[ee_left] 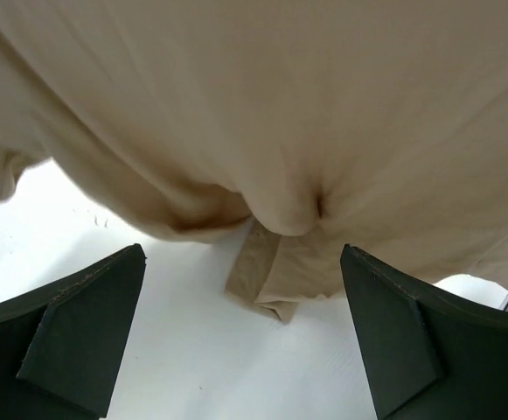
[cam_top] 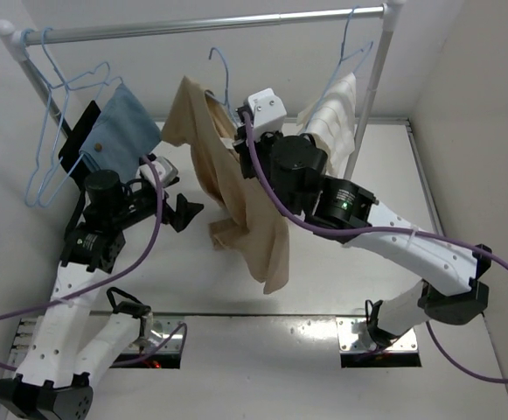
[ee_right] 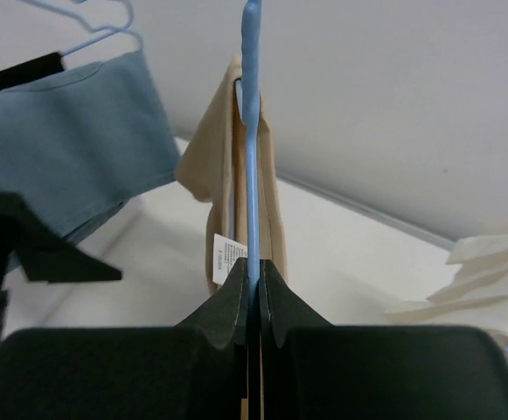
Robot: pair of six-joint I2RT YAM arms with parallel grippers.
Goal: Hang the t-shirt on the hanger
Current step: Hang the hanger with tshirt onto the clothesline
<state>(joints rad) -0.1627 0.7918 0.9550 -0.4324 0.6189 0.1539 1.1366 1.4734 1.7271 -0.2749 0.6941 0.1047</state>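
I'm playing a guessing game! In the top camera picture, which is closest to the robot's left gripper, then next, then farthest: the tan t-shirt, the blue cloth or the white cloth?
Counting from the left gripper:
1. The t-shirt, hanging right beside it in the middle.
2. The blue cloth, at the back left.
3. The white cloth, far off at the back right.

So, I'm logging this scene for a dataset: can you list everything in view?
t-shirt: one, tan, draped over hanger, centre
hanger: one, light blue, in right jaws
blue cloth: one, blue, hung at rail's left
white cloth: one, white, hung at rail's right
bare hangers: count unclear, light blue, far left
rail: one, grey, across back
table: one, white, below
left arm: one, white-black, jaws open near t-shirt
right arm: one, white-black, jaws shut on hanger
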